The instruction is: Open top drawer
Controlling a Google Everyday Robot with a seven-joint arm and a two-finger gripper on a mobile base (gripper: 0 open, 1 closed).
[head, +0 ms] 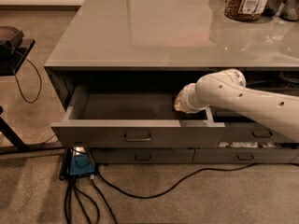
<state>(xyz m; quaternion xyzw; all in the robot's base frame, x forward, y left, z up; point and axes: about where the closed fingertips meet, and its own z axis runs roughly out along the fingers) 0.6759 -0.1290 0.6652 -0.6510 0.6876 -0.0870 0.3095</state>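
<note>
The top drawer (93, 135) is a wide dark grey drawer at the left of the cabinet. It stands pulled well out, with its grey floor (126, 107) showing and nothing visible on it. A small rectangular pull handle (138, 137) sits at the middle of its front panel. My white arm (243, 99) comes in from the right, over the drawer's right side wall. My gripper (180, 105) is at the arm's end, down inside the drawer near its right side, well behind the handle. Its tips are hidden by the wrist.
A glossy grey countertop (163, 27) overhangs the drawers and carries a jar of food (246, 1) at the back right. Shallower shut drawers (142, 156) lie below. Black cables (154, 190) and a blue box (80, 164) are on the carpet. A black stand (11, 45) is at the left.
</note>
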